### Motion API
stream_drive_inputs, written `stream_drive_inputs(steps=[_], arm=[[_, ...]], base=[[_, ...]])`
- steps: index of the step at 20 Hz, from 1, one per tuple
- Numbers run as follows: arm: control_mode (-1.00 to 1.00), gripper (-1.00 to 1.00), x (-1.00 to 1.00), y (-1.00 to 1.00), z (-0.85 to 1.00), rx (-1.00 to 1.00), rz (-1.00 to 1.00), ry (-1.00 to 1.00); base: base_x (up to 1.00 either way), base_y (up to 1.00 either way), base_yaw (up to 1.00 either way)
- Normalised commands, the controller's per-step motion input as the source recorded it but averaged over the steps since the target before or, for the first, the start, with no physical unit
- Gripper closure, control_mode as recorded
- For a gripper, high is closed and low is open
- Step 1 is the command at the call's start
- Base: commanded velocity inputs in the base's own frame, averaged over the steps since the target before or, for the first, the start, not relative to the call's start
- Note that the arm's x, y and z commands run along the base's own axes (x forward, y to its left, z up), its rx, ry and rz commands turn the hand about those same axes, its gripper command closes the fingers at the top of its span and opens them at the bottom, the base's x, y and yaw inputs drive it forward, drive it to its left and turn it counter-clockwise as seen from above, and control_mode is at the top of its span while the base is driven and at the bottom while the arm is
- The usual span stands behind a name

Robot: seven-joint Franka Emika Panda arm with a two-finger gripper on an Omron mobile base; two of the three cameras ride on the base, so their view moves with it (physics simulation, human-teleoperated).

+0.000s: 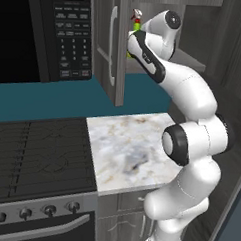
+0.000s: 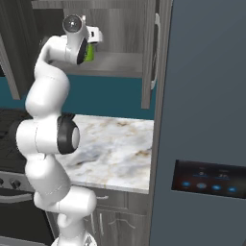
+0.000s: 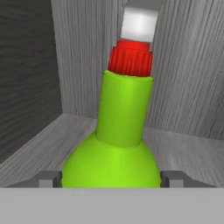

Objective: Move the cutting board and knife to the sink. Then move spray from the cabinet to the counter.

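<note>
- Up at the top centre of the left base view, the gripper is reached into the open cabinet, just beside the spray bottle, whose red-and-white nozzle is seen above the white arm.
- From the right base view, the gripper is seen at the upper left of the frame, with a patch of the green spray bottle showing beside the wrist, on the grey shelf of the cabinet.
- Close up in the hand view, the spray bottle is stood upright at the centre of the frame, its round green body set between the two fingertips at the bottom corners.
- The jaws are held wide on either side of the bottle's body; whether they press on it cannot be told.
- Below the cabinet, the marble counter is seen at the middle of the left base view, beside the black stovetop.
- A black microwave is seen at the upper left of that view.
</note>
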Motion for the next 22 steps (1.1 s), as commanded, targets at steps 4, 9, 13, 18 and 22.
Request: stream_drive_inputs(steps=[4, 9, 13, 18, 22], arm=[[-1.00, 1.00, -0.76, 0.00, 0.00, -0.02, 0.00, -0.06], [-1.00, 1.00, -0.80, -0.21, 0.01, -0.01, 0.00, 0.00], [-1.00, 1.00, -0.92, -0.32, 0.19, 0.00, 0.00, 0.02], [-1.00, 1.00, -1.00, -0.24, 0.05, 0.00, -0.01, -0.01], [-1.00, 1.00, -1.00, -0.21, -0.17, -0.09, -0.01, -0.04]], base=[[0.00, 0.00, 0.00], [0.00, 0.00, 0.00], [0.00, 0.00, 0.00], [0.00, 0.00, 0.00], [0.00, 0.00, 0.00]])
